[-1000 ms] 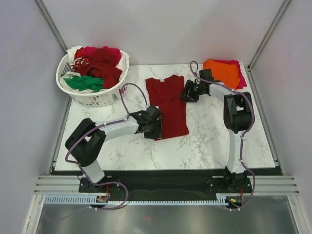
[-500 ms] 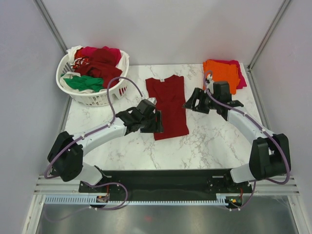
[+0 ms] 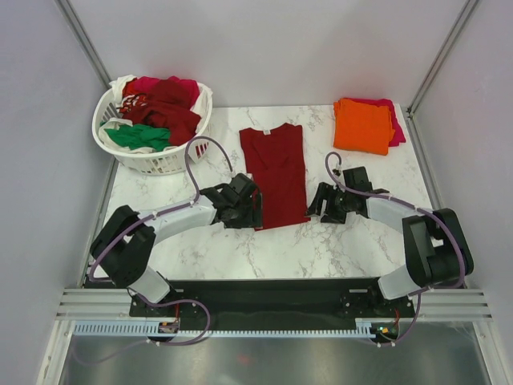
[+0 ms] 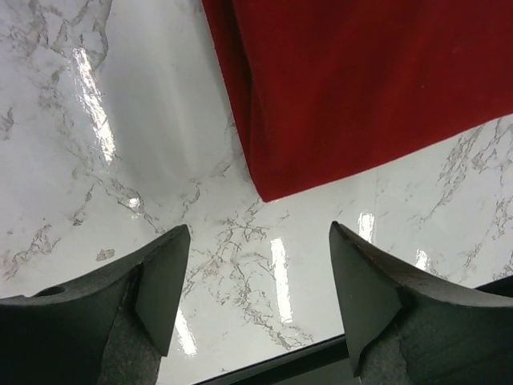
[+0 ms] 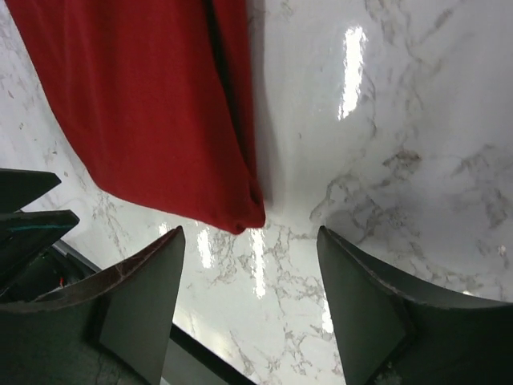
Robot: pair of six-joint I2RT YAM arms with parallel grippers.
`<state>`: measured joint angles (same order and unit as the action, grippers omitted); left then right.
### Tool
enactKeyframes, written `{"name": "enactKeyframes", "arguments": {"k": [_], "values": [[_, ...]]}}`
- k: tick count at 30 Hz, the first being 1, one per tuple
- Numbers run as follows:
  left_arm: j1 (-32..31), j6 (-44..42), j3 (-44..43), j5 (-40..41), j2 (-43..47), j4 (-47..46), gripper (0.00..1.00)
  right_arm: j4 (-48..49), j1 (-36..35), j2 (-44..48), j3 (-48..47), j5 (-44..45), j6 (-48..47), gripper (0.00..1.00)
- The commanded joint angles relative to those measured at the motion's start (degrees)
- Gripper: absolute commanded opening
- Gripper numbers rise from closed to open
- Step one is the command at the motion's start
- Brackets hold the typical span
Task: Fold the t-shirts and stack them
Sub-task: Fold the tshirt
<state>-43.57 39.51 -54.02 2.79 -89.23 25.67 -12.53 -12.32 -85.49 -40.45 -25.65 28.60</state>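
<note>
Top view: dark red shirt [image 3: 275, 172] lies flat mid-table [image 3: 345, 241], already narrowed to a long strip, collar at the far end, hem at the near end. Left gripper [image 3: 255, 212] sits at the near-left hem corner and right gripper [image 3: 315, 210] just off the near-right corner, both low over the marble. Orange shirt [image 3: 362, 127] is folded on a magenta shirt [image 3: 397, 128] at the far right; the basket [image 3: 160, 164] at the far left holds more unfolded shirts. Left wrist view: fingers [image 4: 164, 277] stand well apart and empty, with the hem corner centred just ahead of the gap and bare marble under the tips. Right wrist view: fingers [image 5: 148, 289] likewise apart and empty; the other hem corner, with the folded-over layers visible along its edge, lies just ahead of the gap. Judgement: the step in hand is pinching both hem corners for the crosswise fold toward the collar. To do it well, advance each gripper until the corner is fully inside the jaws, press down to the marble so every layer is caught, close both together, lift only slightly, then carry the hem evenly to the collar. Risk: catching the top layer only, or uneven travel skewing the fold.
</note>
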Motion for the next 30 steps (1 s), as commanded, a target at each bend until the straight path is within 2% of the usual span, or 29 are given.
{"name": "enactKeyframes", "arguments": {"k": [1,4,5,7,8,10,11,14,25,30], "values": [[0.5,1.6,0.9,0.6,-0.5,-3.4,0.78,7.0,-1.3,-3.4,2.6,-1.2,0.4,0.76],[0.9,1.9,2.2,0.2,-0.4,-4.6,0.77,10.7,-2.8,-5.6,4.7,-1.1,1.9,0.68],[0.9,2.2,2.9,0.0,-0.3,-4.8,0.77,11.4,-2.8,-6.4,5.4,-1.1,2.4,0.59],[1.1,2.6,3.7,-0.2,-0.2,-5.8,0.77,12.1,-3.1,-7.1,5.8,-1.2,2.8,0.49],[1.2,2.9,4.4,-0.5,-0.1,-6.1,0.77,12.1,-3.1,-7.4,5.9,-1.2,2.8,0.39],[1.2,3.5,5.0,-0.8,0.0,-6.9,0.76,12.1,-3.2,-7.5,6.3,-1.2,2.5,0.32],[1.3,4.2,5.4,-0.9,0.1,-7.2,0.76,12.1,-3.2,-7.2,6.3,-1.2,2.3,0.22],[1.2,5.7,6.0,-1.1,0.3,-8.5,0.75,12.2,-3.2,-7.0,7.4,-1.2,2.0,0.00],[1.3,10.1,8.3,-1.9,-1.5,-17.3,0.66,13.9,-3.3,-7.1,8.8,-2.2,1.4,0.00],[1.2,10.7,8.1,-1.2,-4.1,-17.8,0.56,14.0,-3.3,-7.2,8.8,-2.8,1.3,0.00]]}}
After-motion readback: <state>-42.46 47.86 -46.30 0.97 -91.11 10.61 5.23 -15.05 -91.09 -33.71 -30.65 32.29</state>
